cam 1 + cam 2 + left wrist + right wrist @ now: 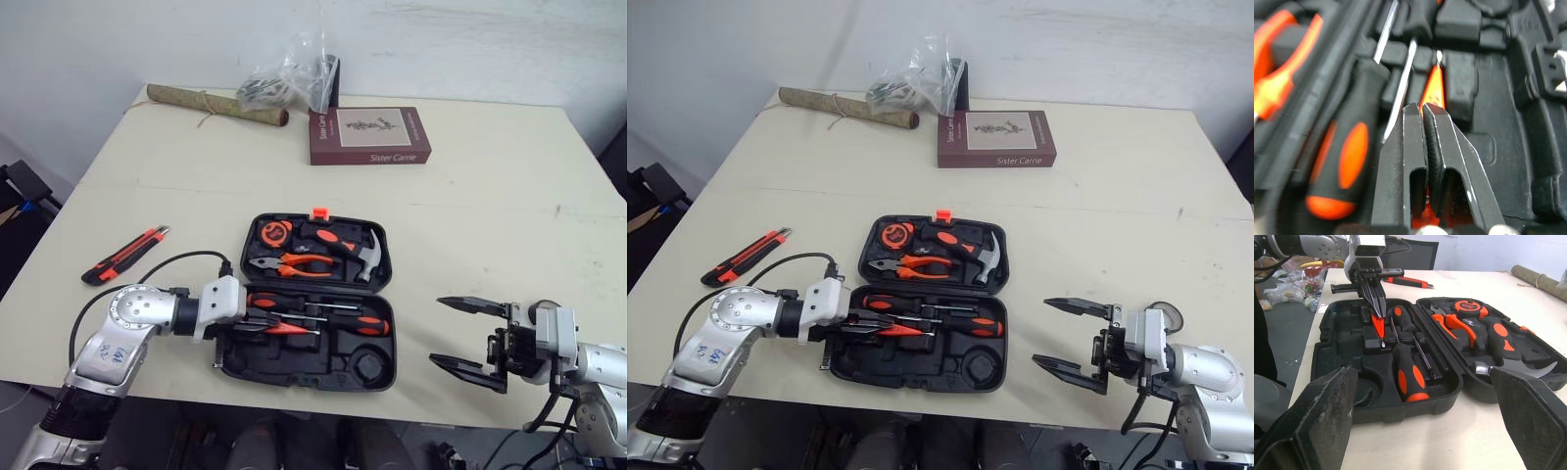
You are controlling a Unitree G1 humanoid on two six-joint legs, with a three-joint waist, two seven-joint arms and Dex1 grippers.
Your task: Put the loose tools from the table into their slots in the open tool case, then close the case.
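The left end effector [1378,308], clenched on a small orange screwdriver [1378,328], is inside the near half of the open black plastic tool case [294,377]. The orange-and-black utility knife [124,255] lies loose to its far left, long axis running near-left to far-right. The released right end effector [437,331] is much farther from it.

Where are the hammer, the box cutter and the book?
hammer [370,257], left eye view, on its metal head
box cutter [124,256], left eye view, middle of its body
book [370,133], left eye view, front cover

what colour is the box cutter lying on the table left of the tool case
Orange-red and black; the box cutter shows best in the left eye view.
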